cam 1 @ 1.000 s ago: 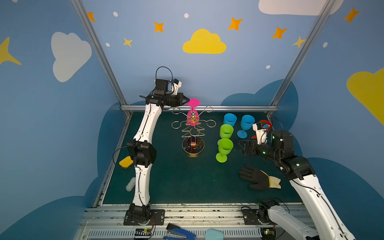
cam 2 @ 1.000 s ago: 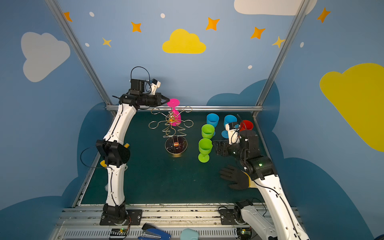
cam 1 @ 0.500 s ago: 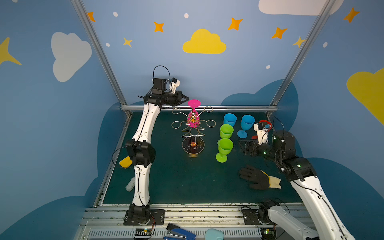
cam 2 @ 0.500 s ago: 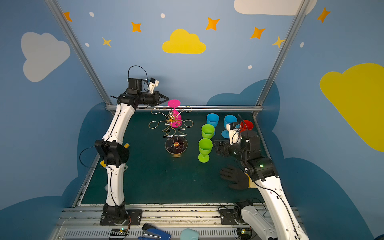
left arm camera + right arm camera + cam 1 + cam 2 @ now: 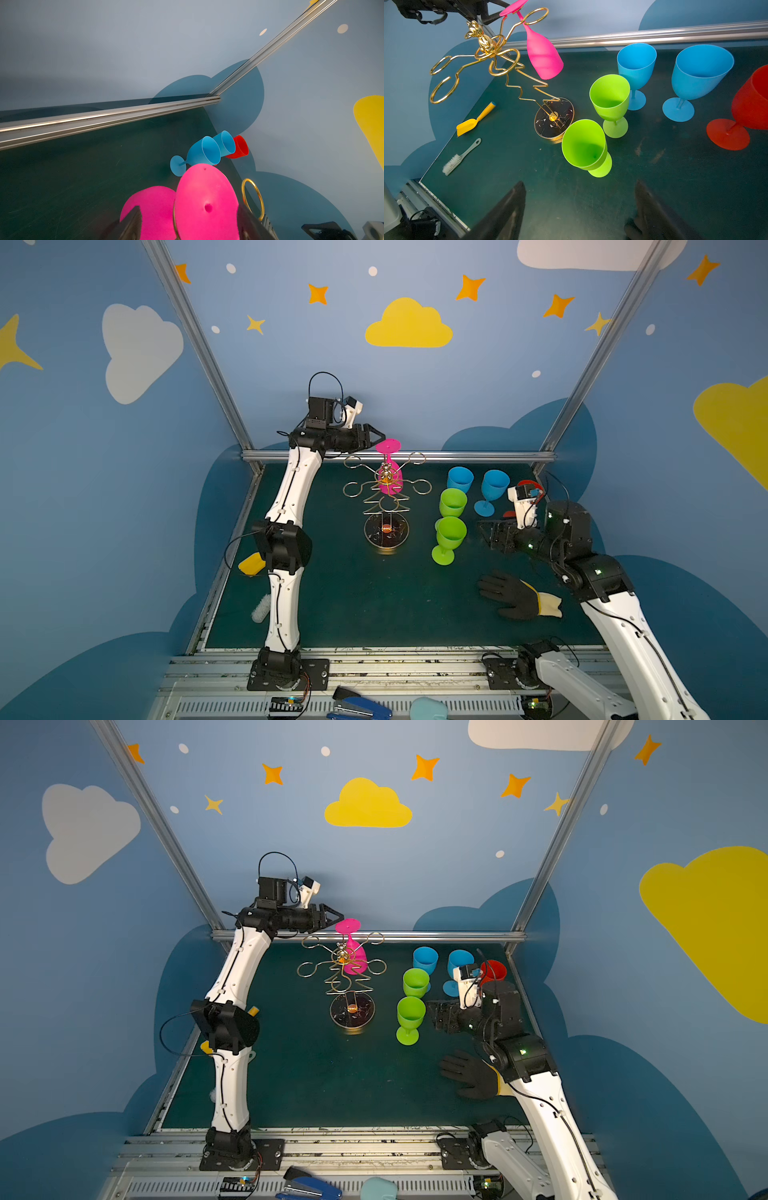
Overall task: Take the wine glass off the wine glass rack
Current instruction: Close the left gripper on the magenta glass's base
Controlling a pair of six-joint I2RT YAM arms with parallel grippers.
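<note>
While a black glove (image 5: pixel 515 599) lies nearest on the green surface (image 5: pixel 353 605), the right gripper (image 5: pixel 488 533) hovers just beyond it, jaws spread and empty, beside two green glasses (image 5: pixel 451 531). Farther back the gold wine glass rack (image 5: pixel 386 533) stands upright, with a pink wine glass (image 5: pixel 391 477) hanging upside down from an upper loop. Behind, the left gripper (image 5: pixel 376 435) is spread wide at the glass's foot, not pinching it

The pink wine glass (image 5: pixel 543 56) hangs inverted, stem through an upper loop, foot above the wire, bowl tilted downward. The wine glass rack (image 5: pixel 554 118), gold wire with zigzag post and looped arms, stands upright on its round dark base.
</note>
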